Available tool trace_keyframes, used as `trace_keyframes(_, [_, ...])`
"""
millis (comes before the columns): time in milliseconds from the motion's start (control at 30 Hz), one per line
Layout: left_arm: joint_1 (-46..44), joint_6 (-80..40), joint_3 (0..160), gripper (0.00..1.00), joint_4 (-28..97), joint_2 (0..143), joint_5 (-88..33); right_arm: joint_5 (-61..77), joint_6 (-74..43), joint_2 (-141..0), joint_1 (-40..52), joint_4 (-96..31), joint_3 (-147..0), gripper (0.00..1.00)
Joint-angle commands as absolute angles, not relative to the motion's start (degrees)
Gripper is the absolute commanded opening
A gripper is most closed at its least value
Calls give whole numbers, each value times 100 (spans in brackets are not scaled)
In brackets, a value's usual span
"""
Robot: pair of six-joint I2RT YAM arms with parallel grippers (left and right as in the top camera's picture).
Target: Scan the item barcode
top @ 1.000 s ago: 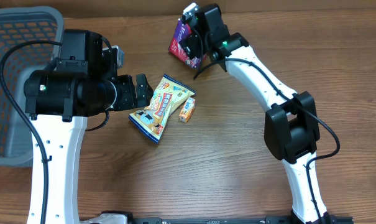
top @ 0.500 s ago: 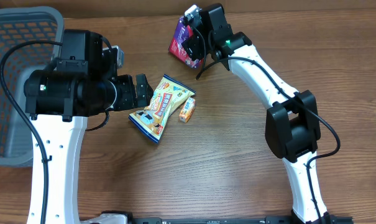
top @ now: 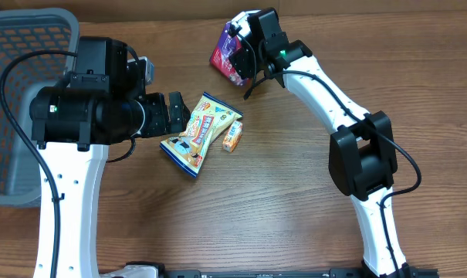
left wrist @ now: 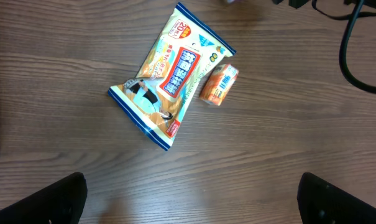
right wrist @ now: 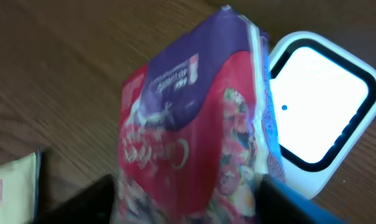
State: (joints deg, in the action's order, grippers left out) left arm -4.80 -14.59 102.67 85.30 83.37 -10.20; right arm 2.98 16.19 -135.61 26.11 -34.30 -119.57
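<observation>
Overhead view: we start with the wooden table (top: 279, 216), which fills the frame, and the grey mesh basket (top: 9, 116) at the upper left edge. Next in size is the yellow snack pack (top: 198, 133), lying flat at the centre. The left gripper (left wrist: 191, 186) hovers over it with its fingers spread wide and nothing between them.

The item we are working on is the purple and red pouch (right wrist: 188, 124), at the upper centre of the overhead frame. It stands tilted just beside the white scanner (right wrist: 318, 106). The right gripper (right wrist: 188, 193) has a finger on either side of the pouch's lower part. We cannot tell whether the fingers are pressing on it or just bracketing it.

We judge the pouch to be light, soft and crinkly, with glossy film that could slip or buckle. A hold across the flat lower body or a side seam seems best, leaving the printed faces clear. We cannot see a barcode from here.

Smallest is the orange box (top: 232, 137), touching or just beside the yellow pack's right edge.
</observation>
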Motion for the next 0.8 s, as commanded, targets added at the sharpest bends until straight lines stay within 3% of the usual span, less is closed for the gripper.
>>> trace_keyframes(0, [-491, -1415, 10278, 100, 8521, 8329, -963, 355, 1605, -13666, 2574, -3647, -11996, 40])
trace_keyframes(100, [-491, -1415, 10278, 100, 8521, 8329, -963, 362, 1422, -13666, 2574, -4084, -11996, 5])
trace_keyframes(533, [-491, -1415, 10278, 100, 8521, 8329, -963, 659, 421, -12971, 2672, -7046, -12009, 4])
trace_keyframes(600, [-491, -1415, 10278, 100, 8521, 8329, -963, 657, 423, -12940, 2668, -6938, -12009, 13])
trace_keyframes(633, [-491, -1415, 10278, 100, 8521, 8329, -963, 659, 423, -12940, 2659, -6805, -12009, 33])
trace_keyframes(700, [-491, -1415, 10278, 100, 8521, 8329, -963, 670, 423, -12943, 2655, -6486, -12009, 58])
trace_keyframes(767, [-491, -1415, 10278, 100, 8521, 8329, -963, 792, 421, -12945, 2655, -6075, -12007, 71])
